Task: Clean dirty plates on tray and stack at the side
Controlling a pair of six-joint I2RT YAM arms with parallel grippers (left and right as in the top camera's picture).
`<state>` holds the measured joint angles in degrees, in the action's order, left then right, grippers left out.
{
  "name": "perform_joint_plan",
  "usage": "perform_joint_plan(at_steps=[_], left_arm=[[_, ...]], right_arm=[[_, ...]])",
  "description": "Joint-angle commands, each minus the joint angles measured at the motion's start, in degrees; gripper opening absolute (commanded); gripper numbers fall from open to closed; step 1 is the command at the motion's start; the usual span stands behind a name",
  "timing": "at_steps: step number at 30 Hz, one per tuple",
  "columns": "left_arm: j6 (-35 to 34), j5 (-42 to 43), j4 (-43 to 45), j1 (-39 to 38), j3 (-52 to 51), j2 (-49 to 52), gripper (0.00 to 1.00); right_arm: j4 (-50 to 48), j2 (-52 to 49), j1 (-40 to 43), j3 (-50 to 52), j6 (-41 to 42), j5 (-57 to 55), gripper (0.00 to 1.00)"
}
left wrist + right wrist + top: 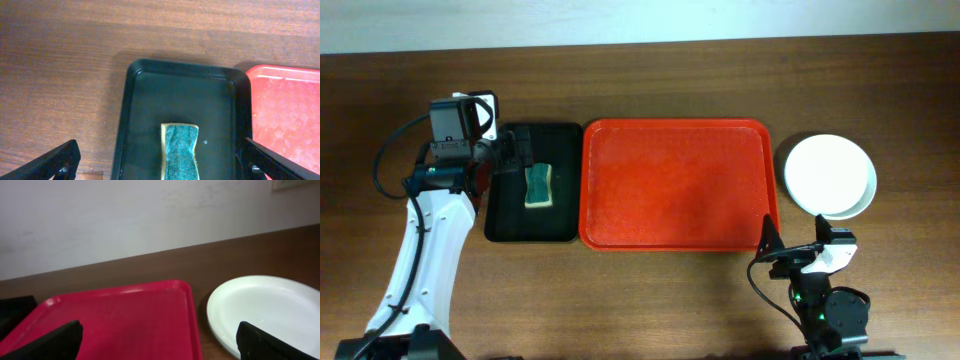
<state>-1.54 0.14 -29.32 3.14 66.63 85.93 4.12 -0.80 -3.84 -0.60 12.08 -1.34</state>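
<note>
Wears a white shell on the left arm (425,250), black cable (388,150) looping behind a black camera box (448,122). Ends in matte black wedge fingers (55,165), a small screw (62,170) behind each tip. Glows green on the black right arm (835,305).

even, bright light; plates (828,172) at 3 o'clock overhead nearly washed out. soft sheen on table (60,30); right wrist view slightly blurred.

Red tray (675,185), white plate (828,172)
</note>
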Motion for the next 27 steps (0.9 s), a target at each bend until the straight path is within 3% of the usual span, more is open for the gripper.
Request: perform_joint_plan(at_steps=[1,7,14,27], left_arm=[[-0.57,-0.15,0.13,0.02,0.04,-0.55,0.99],[-0.59,-0.13,0.24,0.02,0.04,-0.55,0.99],[-0.57,-0.17,0.11,0.02,0.04,-0.55,0.99],[-0.57,-0.15,0.15,0.02,0.04,-0.55,0.99]], right_arm=[[0.37,0.61,-0.28,0.28,-1.79,-1.92,0.99],[0.26,0.61,-0.28,0.28,-3.1,-1.9,0.99],[0.48,0.61,-0.22,0.28,-22.05,-0.35,0.99],[0.48,0.61,-0.26,0.28,-22.16,0.7,0.99]])
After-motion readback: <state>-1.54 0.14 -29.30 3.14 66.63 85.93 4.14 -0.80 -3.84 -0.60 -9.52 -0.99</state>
